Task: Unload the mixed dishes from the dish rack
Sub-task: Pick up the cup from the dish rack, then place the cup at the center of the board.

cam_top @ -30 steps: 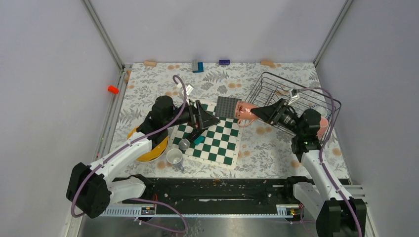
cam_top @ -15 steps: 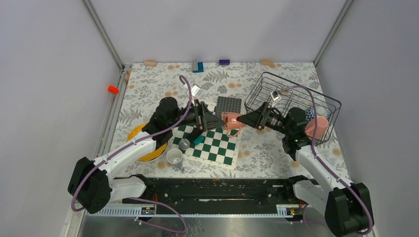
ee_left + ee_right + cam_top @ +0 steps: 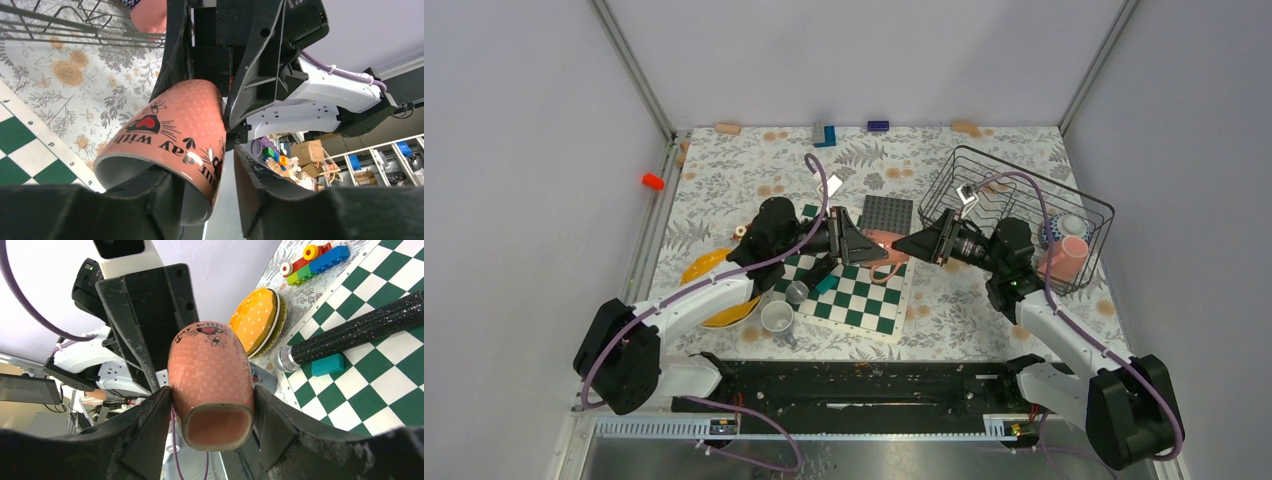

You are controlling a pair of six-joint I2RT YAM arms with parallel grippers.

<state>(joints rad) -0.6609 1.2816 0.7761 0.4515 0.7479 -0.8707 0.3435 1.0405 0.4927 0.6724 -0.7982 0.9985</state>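
Observation:
A pink mug [image 3: 883, 243] with black lettering hangs sideways over the chessboard, between both grippers. My right gripper [image 3: 898, 243] is shut on its base end [image 3: 210, 370], one finger on each side. My left gripper [image 3: 870, 250] straddles the mug's rim [image 3: 170, 135]. One of its fingers is inside the mouth and the other is outside, a narrow gap off the wall. The black wire dish rack [image 3: 1024, 170] at the right holds another pink mug [image 3: 1064, 258] and a patterned dish [image 3: 1065, 226]. The yellow plate [image 3: 701, 270] and a grey mug [image 3: 777, 317] sit at the left.
A green-and-white chessboard [image 3: 864, 295] carries a black stick with a silver head [image 3: 797, 291] and a teal block [image 3: 827, 284]. A dark studded plate [image 3: 887, 213] lies behind it. Small toy blocks [image 3: 824, 133] line the back edge, and a red piece [image 3: 653, 181] sits on the left rail.
My right gripper carried the pink mug leftward from the rack to over the chessboard. My left gripper moved right to meet it, and its jaws narrowed around the rim.

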